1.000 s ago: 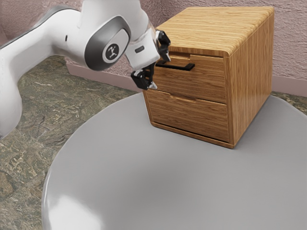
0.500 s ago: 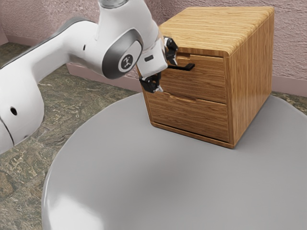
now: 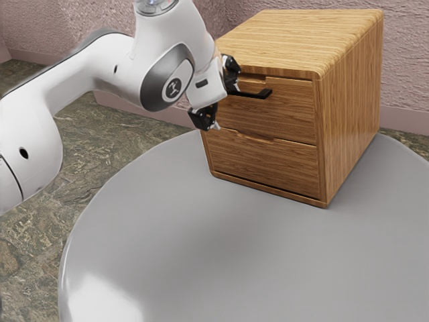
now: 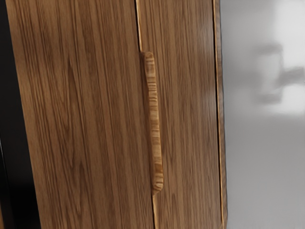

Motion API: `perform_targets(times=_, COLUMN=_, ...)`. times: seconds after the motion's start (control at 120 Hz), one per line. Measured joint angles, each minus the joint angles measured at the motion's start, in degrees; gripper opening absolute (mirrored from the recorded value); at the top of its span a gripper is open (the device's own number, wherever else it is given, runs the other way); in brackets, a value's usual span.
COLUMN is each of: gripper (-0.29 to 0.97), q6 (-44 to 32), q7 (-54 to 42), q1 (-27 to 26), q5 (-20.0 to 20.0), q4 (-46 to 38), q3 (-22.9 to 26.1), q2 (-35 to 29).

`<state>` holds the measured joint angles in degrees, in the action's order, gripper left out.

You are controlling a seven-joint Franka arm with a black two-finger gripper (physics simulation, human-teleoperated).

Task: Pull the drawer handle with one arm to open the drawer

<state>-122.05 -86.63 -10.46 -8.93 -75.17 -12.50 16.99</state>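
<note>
Visibly, black end effector (image 3: pixel 218 94) straddles slim black handle (image 3: pixel 258 94) (grained wooden drawer (image 3: pixel 288 111)).

Handle (image 3: pixel 258 94) end hidden behind tool (image 3: pixel 220 95) — arm (image 3: pixel 80 74) cut by exterior view's left edge

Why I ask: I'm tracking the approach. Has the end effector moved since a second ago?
Yes: the end effector shifted slightly toward the exterior view's left.

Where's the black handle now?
In the exterior view the black handle runs across the top drawer of the cabinet, above the lower drawer; the hand is at its end on the exterior view's left.
</note>
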Motion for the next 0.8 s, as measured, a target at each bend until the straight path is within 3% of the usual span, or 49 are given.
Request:
perform_targets(times=0.292, gripper=0.72, q6=0.2, q7=-0.4, q1=0.3, q5=0.0, q4=-2.4, q3=-0.1, q2=-1.6)
perform_targets(times=0.583, gripper=0.24, q6=1.0, q7=-0.9, q1=-7.2, q5=-0.4, q4=-17.0, q3=-5.7, q2=-16.1)
perform_targets(times=0.667, gripper=0.38, q6=0.9, q7=-1.0, q1=-10.3, q5=-0.7, q4=-23.2, q3=-9.5, q2=-23.1)
perform_targets(times=0.733, gripper=0.47, q6=0.9, q7=-1.1, q1=-2.8, q5=-1.7, q4=-27.6, q3=-12.2, q2=-28.6)
perform_targets(times=0.8, gripper=0.53, q6=1.4, q7=-1.1, q1=0.7, q5=-2.7, q4=-31.4, q3=-14.5, q2=-35.5)
